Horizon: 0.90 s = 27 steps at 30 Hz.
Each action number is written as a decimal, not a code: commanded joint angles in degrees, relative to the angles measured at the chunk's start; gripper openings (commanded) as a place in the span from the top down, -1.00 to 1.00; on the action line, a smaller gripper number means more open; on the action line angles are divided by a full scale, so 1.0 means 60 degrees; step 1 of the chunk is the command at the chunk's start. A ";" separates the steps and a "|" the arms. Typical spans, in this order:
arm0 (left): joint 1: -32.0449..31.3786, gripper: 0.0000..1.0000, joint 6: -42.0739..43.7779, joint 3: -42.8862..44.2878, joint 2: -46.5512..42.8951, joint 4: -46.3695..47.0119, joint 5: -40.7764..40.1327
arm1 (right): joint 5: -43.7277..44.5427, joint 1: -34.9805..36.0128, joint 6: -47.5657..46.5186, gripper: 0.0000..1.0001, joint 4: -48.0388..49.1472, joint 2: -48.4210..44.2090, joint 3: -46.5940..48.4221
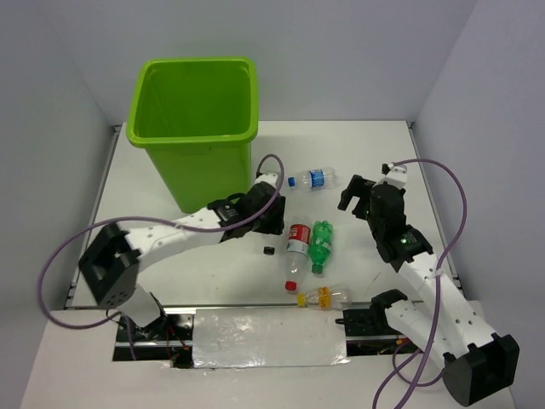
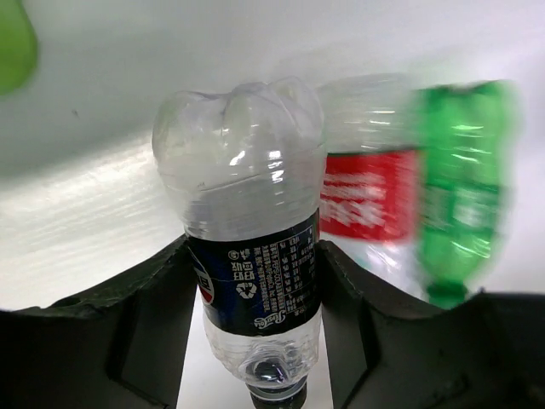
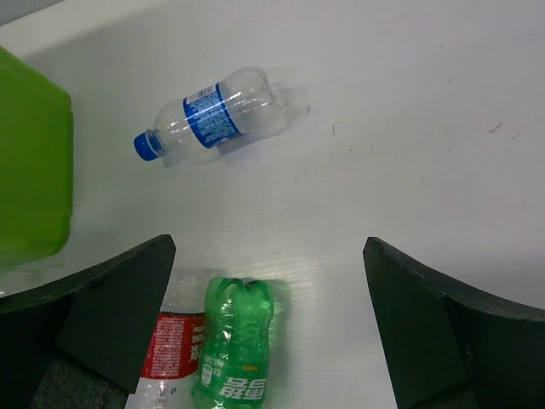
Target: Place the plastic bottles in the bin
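Observation:
My left gripper point(image 1: 271, 220) point(image 2: 254, 328) is shut on a clear bottle with a dark label point(image 2: 254, 273), low over the table just right of the lime-green bin point(image 1: 194, 119). A red-label bottle point(image 1: 296, 245) point(image 2: 368, 204) and a green bottle point(image 1: 320, 245) point(image 2: 460, 196) lie side by side just beyond it. My right gripper point(image 1: 358, 194) point(image 3: 268, 256) is open and empty, above the table between the green bottle point(image 3: 234, 349) and a blue-label bottle point(image 1: 313, 179) point(image 3: 213, 115). A yellow-label bottle point(image 1: 325, 297) lies near the front edge.
The held bottle's small black cap point(image 1: 268, 250) shows left of the red-label bottle point(image 3: 174, 349). The bin's wall point(image 3: 30, 170) shows at the left of the right wrist view. White walls enclose the table at the back and sides.

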 commanded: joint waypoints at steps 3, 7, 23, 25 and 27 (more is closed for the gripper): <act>-0.0985 0.27 0.2174 0.1232 -0.2505 -0.0290 -0.1206 | -0.0116 -0.0059 -0.0007 -1.00 0.0156 -0.0309 0.0108; -0.1075 0.20 0.2922 0.2286 -0.3560 -0.0057 -0.1411 | -0.0116 -0.0073 -0.0006 -1.00 0.0083 -0.0294 0.0153; 0.3416 0.05 0.4010 0.6376 -0.3138 -0.0774 -0.2015 | -0.0409 -0.0073 -0.0226 -1.00 0.0141 -0.0251 0.0152; 0.3961 0.01 0.3571 0.6216 -0.3123 -0.0847 -0.1751 | -0.0482 -0.0073 -0.0299 -1.00 0.0083 -0.0177 0.0225; 0.4680 -0.28 0.3335 0.5806 -0.3094 -0.0804 -0.1502 | -0.0585 -0.0073 -0.0387 -1.00 -0.0005 -0.0089 0.0270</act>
